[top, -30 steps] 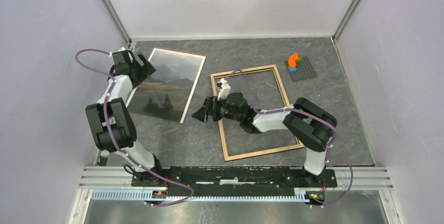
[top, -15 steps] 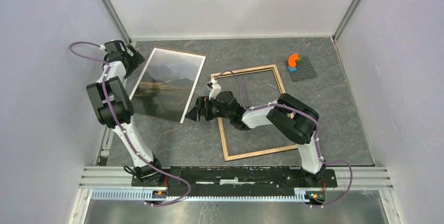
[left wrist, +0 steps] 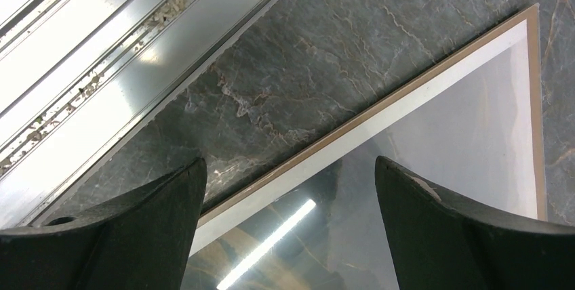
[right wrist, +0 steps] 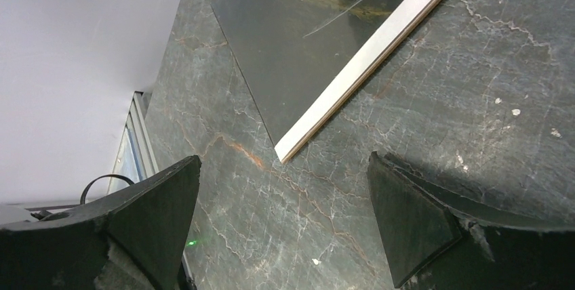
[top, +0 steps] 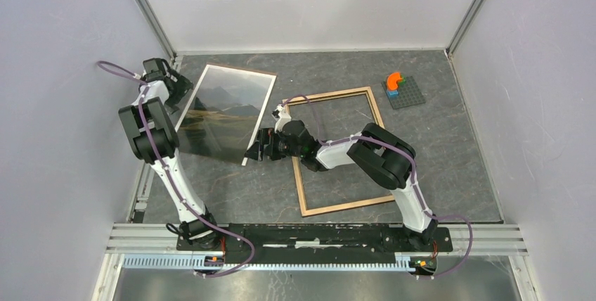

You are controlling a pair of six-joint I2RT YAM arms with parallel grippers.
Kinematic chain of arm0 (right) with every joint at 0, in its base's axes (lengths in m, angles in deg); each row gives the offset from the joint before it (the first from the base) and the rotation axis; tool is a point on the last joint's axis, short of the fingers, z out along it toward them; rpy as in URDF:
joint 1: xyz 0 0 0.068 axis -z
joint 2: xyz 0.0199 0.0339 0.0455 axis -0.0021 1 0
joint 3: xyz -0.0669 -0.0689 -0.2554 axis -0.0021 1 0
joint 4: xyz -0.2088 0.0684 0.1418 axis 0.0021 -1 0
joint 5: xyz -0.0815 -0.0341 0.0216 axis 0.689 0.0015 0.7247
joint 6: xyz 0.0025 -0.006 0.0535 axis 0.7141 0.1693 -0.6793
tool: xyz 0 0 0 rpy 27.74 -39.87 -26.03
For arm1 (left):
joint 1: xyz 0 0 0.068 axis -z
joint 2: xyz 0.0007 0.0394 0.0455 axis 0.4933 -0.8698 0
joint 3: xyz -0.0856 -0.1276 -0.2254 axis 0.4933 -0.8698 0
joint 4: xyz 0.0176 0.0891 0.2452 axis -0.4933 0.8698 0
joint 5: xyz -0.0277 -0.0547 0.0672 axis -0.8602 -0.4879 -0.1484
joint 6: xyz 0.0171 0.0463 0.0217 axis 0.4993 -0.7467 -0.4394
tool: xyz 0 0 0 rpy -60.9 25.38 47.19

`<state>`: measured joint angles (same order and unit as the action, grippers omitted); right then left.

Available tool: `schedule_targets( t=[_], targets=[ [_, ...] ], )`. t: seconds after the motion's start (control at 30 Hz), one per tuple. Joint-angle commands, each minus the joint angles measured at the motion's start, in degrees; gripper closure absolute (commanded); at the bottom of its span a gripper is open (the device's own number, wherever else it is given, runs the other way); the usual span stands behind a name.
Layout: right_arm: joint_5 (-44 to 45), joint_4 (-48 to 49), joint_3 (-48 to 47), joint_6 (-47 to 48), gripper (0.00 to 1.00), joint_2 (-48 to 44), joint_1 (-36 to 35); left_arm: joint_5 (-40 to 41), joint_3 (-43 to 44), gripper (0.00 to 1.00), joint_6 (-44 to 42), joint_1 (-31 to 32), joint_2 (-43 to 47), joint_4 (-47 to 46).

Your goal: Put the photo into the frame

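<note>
The photo (top: 225, 114), a glossy mountain print with a white border, lies flat on the table left of centre. A thin brown edge shows under its border in the left wrist view. The frame (top: 348, 205), a light wood rim, lies empty to its right. My left gripper (top: 181, 90) hangs open over the photo's far left edge, and the white border (left wrist: 407, 100) runs between its fingers (left wrist: 290, 161). My right gripper (top: 254, 150) is open and low over the table, just short of the photo's near right corner (right wrist: 283, 156). Nothing sits between its fingertips (right wrist: 283, 168).
A grey studded plate with an orange piece (top: 403, 90) sits at the back right. An aluminium rail (left wrist: 102, 66) and the enclosure wall run close along the left of the photo. My right forearm lies across the frame's left rim.
My right gripper has slid left, off the frame's left rim to the photo's near right corner. My left arm has come down, its gripper now at the photo's far left edge.
</note>
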<state>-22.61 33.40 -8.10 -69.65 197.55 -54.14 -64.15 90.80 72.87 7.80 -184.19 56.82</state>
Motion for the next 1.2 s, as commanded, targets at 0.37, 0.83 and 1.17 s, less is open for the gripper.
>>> schedule_targets(
  t=[0.37,0.83,1.17],
  targets=[
    [1.9,-0.1,-0.7,-6.7,0.02,1.0,0.7,0.1,-13.4,0.00,5.6,-0.6,8.7,9.3],
    [0.6,2.5,8.2,-6.8,0.02,-4.8,1.7,12.1,-26.0,0.00,3.2,3.0,30.9,13.1],
    [-2.3,5.2,7.6,-9.1,0.04,-3.1,1.7,4.6,-36.4,0.00,3.6,5.7,32.7,8.1]
  ],
)
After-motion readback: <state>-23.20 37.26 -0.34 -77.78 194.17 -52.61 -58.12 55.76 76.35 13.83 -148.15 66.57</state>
